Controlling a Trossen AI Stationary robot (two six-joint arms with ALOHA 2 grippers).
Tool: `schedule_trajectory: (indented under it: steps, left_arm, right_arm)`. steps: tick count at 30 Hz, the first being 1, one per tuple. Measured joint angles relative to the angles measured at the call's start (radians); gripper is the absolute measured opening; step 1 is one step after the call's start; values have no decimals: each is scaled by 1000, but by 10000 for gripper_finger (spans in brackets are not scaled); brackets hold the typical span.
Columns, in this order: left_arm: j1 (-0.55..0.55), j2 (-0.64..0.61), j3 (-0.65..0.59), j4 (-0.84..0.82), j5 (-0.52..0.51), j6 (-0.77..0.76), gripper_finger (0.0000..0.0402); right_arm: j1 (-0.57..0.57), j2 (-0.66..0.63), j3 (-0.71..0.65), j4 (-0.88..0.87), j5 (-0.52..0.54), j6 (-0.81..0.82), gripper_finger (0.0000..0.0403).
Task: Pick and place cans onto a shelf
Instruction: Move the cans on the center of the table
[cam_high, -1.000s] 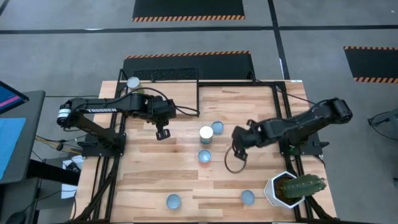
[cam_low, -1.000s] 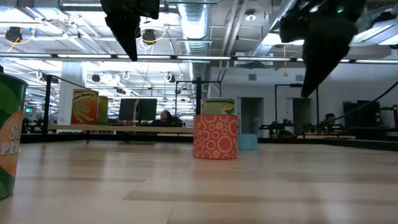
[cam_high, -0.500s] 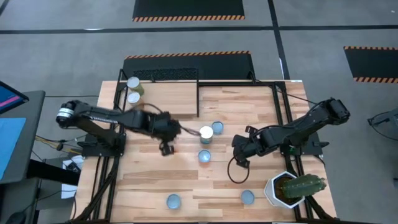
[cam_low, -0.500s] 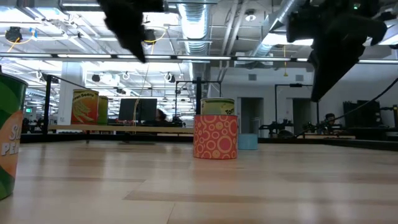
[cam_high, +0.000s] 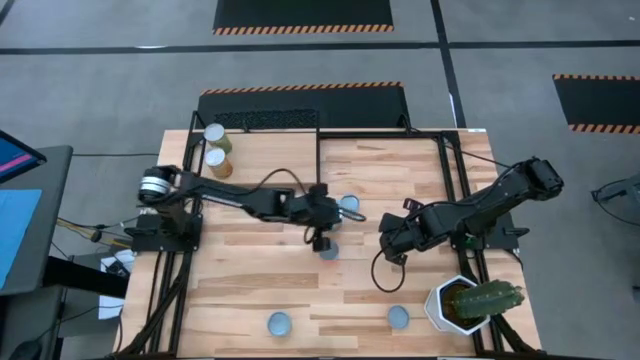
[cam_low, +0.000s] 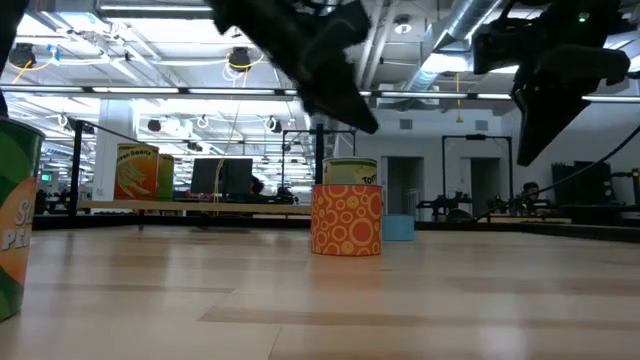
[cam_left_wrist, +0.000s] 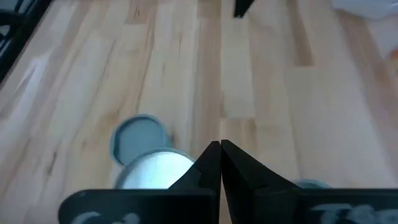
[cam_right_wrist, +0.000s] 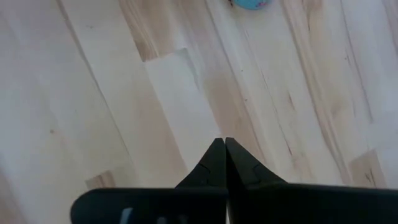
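My left gripper is shut and empty, reaching over the table's middle, raised above the cans. Just behind its fingertips stand a white-topped can and a blue-topped can. In the low view the orange-circled can stands upright on its base. Another blue-topped can shows partly under the fingers. My right gripper is shut and empty above bare planks. Two cans stand on the pale shelf at the far left.
Two blue-topped cans stand near the front edge. A white pot with a cactus sits at the front right. A green can stands close to the low camera. Black rods frame the shelf and the table's sides.
My left gripper has swung from the table's left part toward its right and a little nearer, and now hangs over the cans in the middle, still shut. No can has moved.
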Motion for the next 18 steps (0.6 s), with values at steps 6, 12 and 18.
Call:
schedule_trajectory:
  steps: [6,12,18]
  left_arm:
    - [34,102,148,-12,22,97,0]
    - [84,171,205,-53,79,124,0]
    - [115,189,215,-152,72,106,0]
  right_arm:
    - [38,-2,0,-42,37,51,5]
    - [122,-62,0,-163,91,183,3]
    - [164,-143,-1,-161,116,210,7]
